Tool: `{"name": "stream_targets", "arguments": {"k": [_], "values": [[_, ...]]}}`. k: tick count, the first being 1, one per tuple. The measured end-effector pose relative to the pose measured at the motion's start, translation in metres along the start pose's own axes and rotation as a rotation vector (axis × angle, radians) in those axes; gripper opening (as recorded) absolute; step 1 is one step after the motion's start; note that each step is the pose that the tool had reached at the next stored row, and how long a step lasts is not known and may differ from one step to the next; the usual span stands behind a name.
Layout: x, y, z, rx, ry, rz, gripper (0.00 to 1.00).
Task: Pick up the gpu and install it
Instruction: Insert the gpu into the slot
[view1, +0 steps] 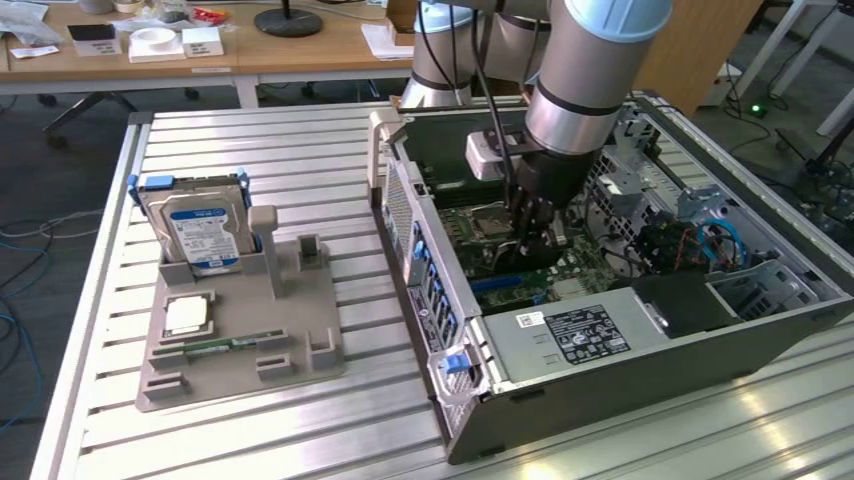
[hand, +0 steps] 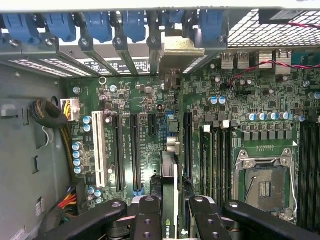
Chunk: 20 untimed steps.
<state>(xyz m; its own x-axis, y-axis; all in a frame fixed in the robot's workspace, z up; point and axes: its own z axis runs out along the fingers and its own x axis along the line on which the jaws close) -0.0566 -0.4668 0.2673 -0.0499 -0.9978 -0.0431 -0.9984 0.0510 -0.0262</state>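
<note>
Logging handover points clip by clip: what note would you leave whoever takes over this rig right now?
The gripper is shut on the gpu, held edge-on inside the computer case, above the motherboard.
Done: gpu picked up and brought into the case.
Left: seating it; whether its edge is in a slot cannot be told.
The hard drive and memory stick sit on the grey holder beside the case.

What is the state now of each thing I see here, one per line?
computer case: open, side panel off.
gpu: gripped on edge between the fingers, inside the case.
hard drive: upright in the gray holder.
memory stick: flat on the holder.
</note>
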Motion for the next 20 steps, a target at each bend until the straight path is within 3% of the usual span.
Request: {"name": "stream_targets", "arguments": {"k": [20], "values": [[0.0003,0.0053,0.0012,0.0000,0.0001,0.000,0.26]]}}
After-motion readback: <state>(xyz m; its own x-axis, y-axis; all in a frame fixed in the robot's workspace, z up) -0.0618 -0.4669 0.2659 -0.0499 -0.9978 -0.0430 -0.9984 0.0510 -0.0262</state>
